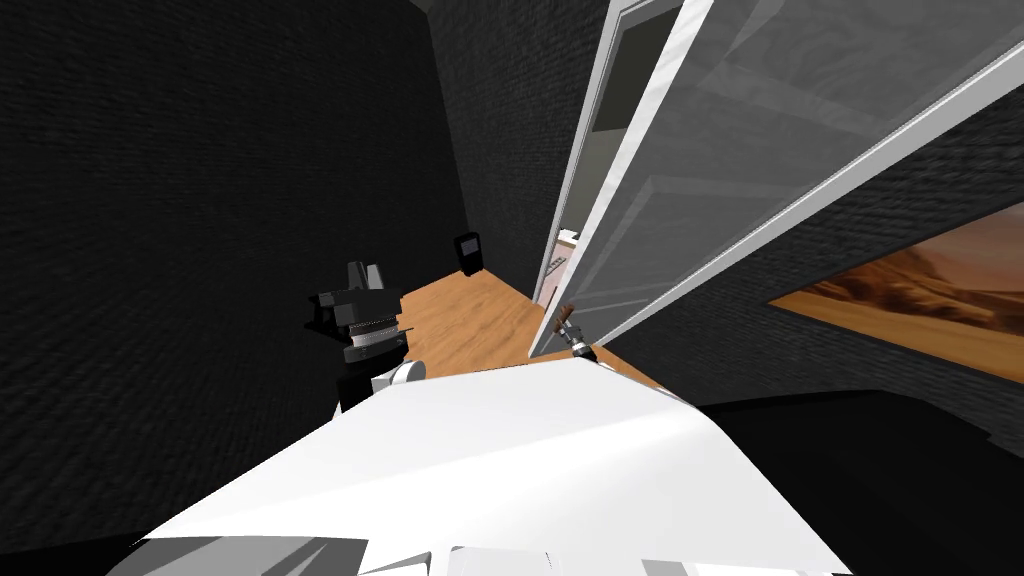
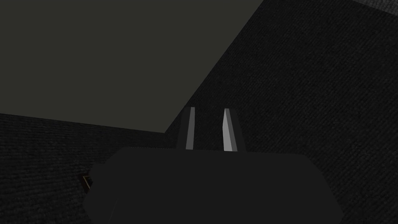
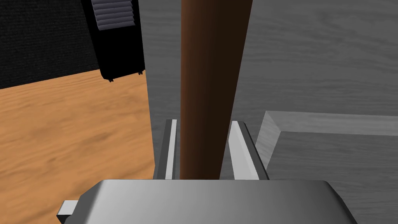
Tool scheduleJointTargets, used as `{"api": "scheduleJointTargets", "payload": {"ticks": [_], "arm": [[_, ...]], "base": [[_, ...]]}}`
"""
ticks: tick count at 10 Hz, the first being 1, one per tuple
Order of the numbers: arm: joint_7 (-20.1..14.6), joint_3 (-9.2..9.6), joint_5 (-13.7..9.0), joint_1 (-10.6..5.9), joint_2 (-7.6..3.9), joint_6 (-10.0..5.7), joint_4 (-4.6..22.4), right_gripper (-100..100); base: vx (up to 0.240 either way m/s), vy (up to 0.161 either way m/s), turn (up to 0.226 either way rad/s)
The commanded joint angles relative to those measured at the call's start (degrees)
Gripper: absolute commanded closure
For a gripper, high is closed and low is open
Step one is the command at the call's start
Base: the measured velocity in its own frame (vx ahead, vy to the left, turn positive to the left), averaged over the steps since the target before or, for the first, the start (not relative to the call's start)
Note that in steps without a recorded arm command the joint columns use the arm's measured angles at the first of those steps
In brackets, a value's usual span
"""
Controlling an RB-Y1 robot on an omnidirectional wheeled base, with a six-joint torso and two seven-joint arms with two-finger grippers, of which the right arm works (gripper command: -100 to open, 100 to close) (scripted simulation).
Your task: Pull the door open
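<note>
Idling with the left gripper (image 2: 210, 111) pinched nearly together on nothing; clamping the right gripper (image 3: 204, 122) on the brown handle (image 3: 212, 77), grey door (image 3: 311, 58) just behind it. Seemingly the pull itself, next calling for a backward draw along the hinge arc. Left of that gripper, past the door's free edge, open wood floor (image 3: 58, 128) up to a black box (image 3: 118, 39); right of it, raised panel moulding (image 3: 272, 128).

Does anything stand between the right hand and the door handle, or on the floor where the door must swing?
Nothing visible does. The right hand is shut on the brown handle of the grey door. On the wooden floor, one black box stands apart from the door, by the dark wall.
</note>
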Motion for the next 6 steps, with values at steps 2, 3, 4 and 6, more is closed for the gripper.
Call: {"api": "scheduleJointTargets", "payload": {"ticks": [2, 3, 4, 6], "arm": [[-0.81, 0.47, 0.52, 0.33, -0.57, -1.36, 0.53, 100], [-1.18, 0.69, 0.76, 0.48, -0.83, -1.99, 0.78, 100], [-1.58, 0.92, 1.02, 0.64, -1.11, -2.67, 1.04, 100], [-2.38, 1.39, 1.53, 0.96, -1.67, -4.02, 1.57, 100]], "base": [[-0.164, -0.066, 0.143], [-0.205, -0.094, 0.14], [-0.194, -0.072, 0.126], [-0.207, -0.109, 0.128]]}}
